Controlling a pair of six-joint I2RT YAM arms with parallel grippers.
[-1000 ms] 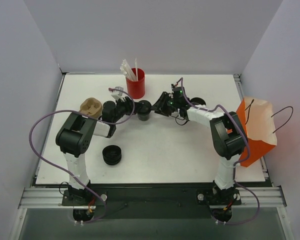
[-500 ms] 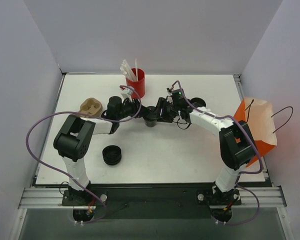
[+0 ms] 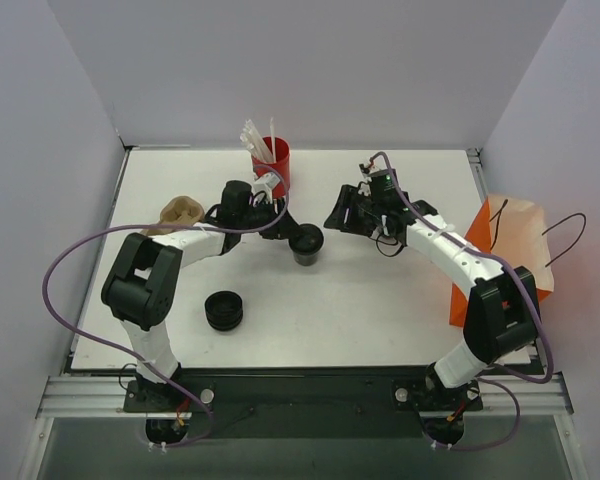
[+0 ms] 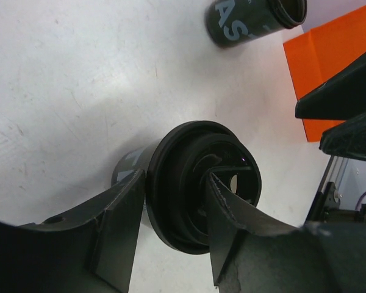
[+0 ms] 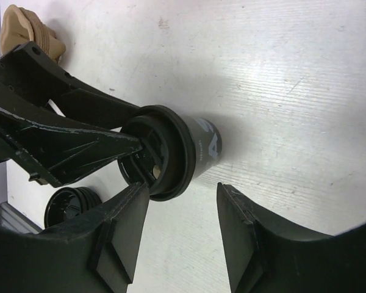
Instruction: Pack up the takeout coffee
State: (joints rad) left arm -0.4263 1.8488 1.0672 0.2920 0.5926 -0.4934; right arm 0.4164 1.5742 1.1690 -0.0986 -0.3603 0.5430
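Note:
A takeout coffee (image 3: 306,243), a small black cup with a round black lid, stands upright mid-table. In the left wrist view the coffee's lid (image 4: 201,183) is mid-frame. My left gripper (image 4: 175,178) is open around the lid's rim, one finger outside it and the other in the lid's recess. From above, that left gripper (image 3: 285,229) reaches the cup from the left. My right gripper (image 5: 182,198) stands open just short of the cup (image 5: 189,152), nothing between its fingers; in the top view it (image 3: 340,214) sits to the cup's right. A second black cup (image 4: 250,21) stands upright without a lid.
An orange paper bag (image 3: 505,262) stands at the table's right edge. A red cup of white straws (image 3: 271,166) is at the back. A low stack of black lids (image 3: 223,309) sits front left. A beige moulded piece (image 3: 181,212) lies at the left.
The right gripper has opened, let go of the cup and drawn back to the right. The cup and my left gripper have shifted right and nearer.

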